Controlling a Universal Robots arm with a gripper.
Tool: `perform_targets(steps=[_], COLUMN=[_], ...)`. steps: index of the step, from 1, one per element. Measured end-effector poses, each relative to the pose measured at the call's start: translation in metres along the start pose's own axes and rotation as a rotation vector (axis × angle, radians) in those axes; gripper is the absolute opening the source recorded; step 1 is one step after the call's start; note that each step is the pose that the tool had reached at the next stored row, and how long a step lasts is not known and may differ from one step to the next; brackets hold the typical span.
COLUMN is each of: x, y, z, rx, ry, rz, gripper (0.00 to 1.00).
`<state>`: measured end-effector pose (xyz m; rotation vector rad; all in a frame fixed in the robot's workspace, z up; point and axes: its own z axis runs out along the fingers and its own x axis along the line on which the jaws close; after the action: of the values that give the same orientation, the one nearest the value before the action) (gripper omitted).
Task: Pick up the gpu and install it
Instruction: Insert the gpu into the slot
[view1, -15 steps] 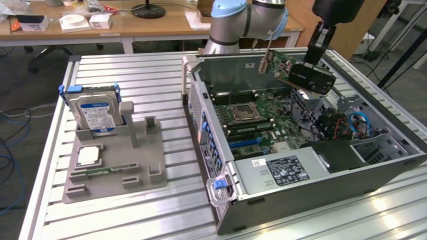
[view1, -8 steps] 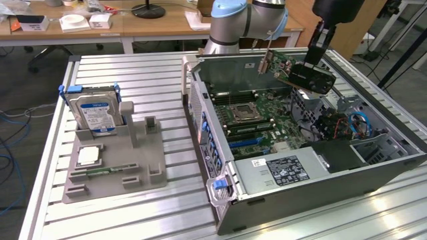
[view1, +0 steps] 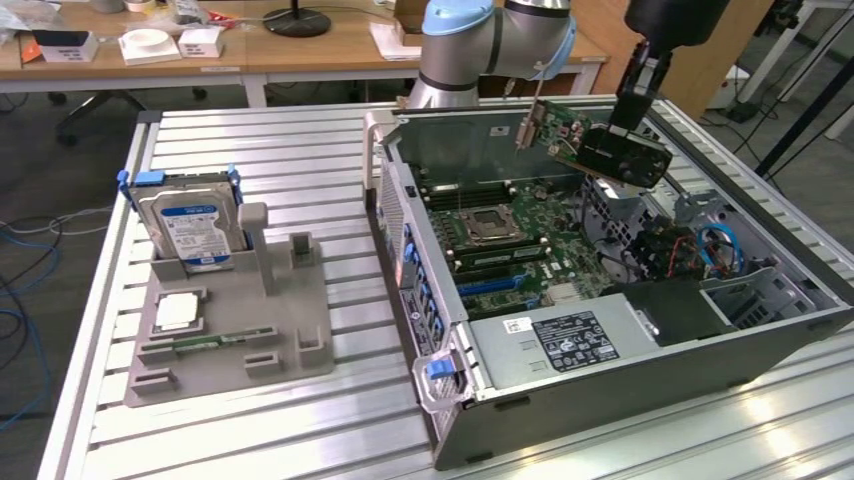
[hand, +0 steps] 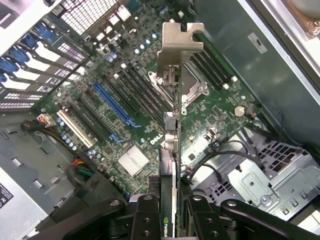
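A robotics lab: a slatted metal bench (view1: 267, 130) (an opened computer case (view1: 641, 390) on it), wooden desks (view1: 334, 52) along the frame's top.

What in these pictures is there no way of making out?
Wrist view: the graphics card's flat faces, since the card held by the gripper is seen edge-on.
Exterior view: the print on the power supply label, too small.
Exterior view: the hard drive's lower part, hidden by its grey holder.
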<state>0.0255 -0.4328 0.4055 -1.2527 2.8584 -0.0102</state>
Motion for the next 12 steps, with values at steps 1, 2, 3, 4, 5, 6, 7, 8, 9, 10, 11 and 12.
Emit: perform_targets(steps=[1, 2, 3, 4, 5, 6, 7, 8, 9, 10, 11, 12], x=[0.0, 0.0, 0.0, 0.0, 0.0, 0.0, -0.0001, -0.0001, -0.0001, -0.0001, -0.0001, -0.0001], y=[0.0, 0.0, 0.0, 0.0, 0.0, -0.0001, -0.0001, -0.0001, -0.0001, -0.0001, -0.0001, -0.0001], z=[0.0, 0.0, 0.0, 0.0, 0.0, 0.0, 0.0, 0.0, 0.0, 0.0, 0.0, 0.0], rx=[-0.0001, -0.0001, -0.0002, -0.0001, -0.0002, -0.0003, -0.0003, -0.0004, -0.0004, -0.0004, -0.0005, -0.0005], ry=[0.0, -0.0001, -0.0001, -0.0001, -0.0002, -0.0002, -0.0003, -0.0003, -0.0003, -0.0003, -0.0004, -0.0004], rz=[-0.002, -0.005, -0.007, -0.01, -0.012, -0.015, -0.017, -0.02, -0.022, -0.025, -0.027, -0.03], gripper=[0.26, 0.26, 0.26, 0.26, 0.26, 0.26, 0.26, 0.26, 0.26, 0.26, 0.26, 0.26])
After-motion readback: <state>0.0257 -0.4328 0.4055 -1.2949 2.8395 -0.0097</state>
